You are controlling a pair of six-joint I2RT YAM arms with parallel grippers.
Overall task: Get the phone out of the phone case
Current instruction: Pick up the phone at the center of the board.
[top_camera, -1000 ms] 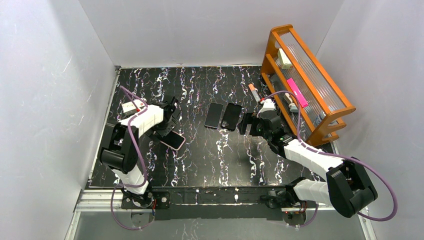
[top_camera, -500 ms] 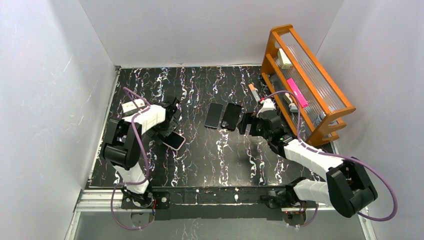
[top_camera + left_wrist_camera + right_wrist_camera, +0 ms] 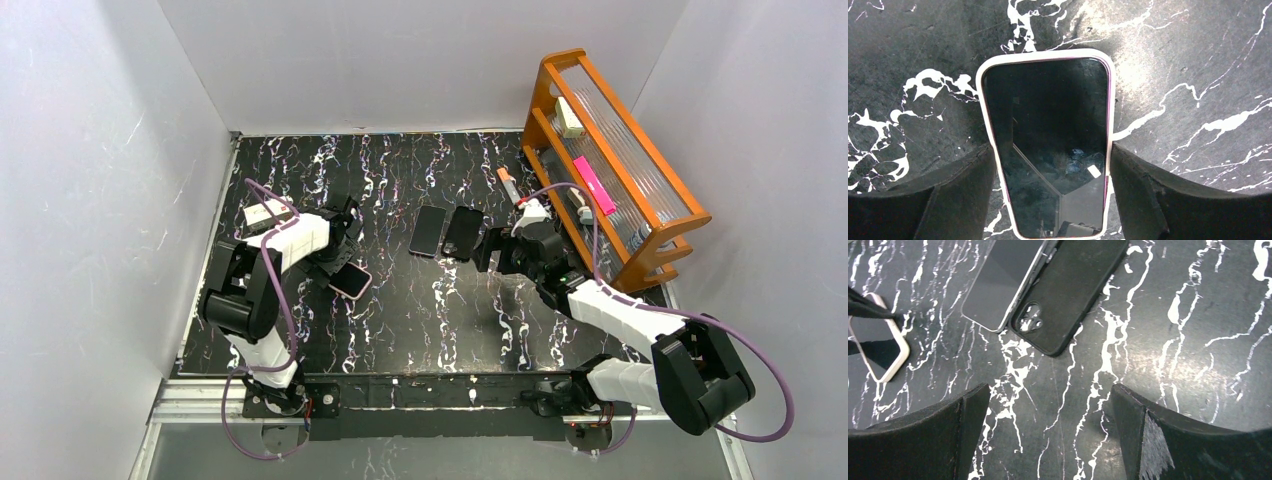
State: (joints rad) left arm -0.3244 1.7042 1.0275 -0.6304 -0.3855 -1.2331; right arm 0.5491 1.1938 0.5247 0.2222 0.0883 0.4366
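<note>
while left gripper [image 3: 1052, 150] grips cased phone [image 3: 1045, 120] | right gripper [image 3: 1049, 390] hovers, jaws apart

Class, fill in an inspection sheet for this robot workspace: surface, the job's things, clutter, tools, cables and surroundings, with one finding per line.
Surface: black marbled table, white veining.
Job's things: cased phone, white-rimmed and screen up, between the left fingers; bare phone and empty black case side by side at mid-table.
Clutter: small orange-and-white item beside the wooden rack, which holds a pink item.
Tools: left tool shut on the cased phone's long sides; right tool open, holding nothing.
Cables: purple cables run along both arms, apart from the phones.
Surroundings: white walls on three sides.
</note>
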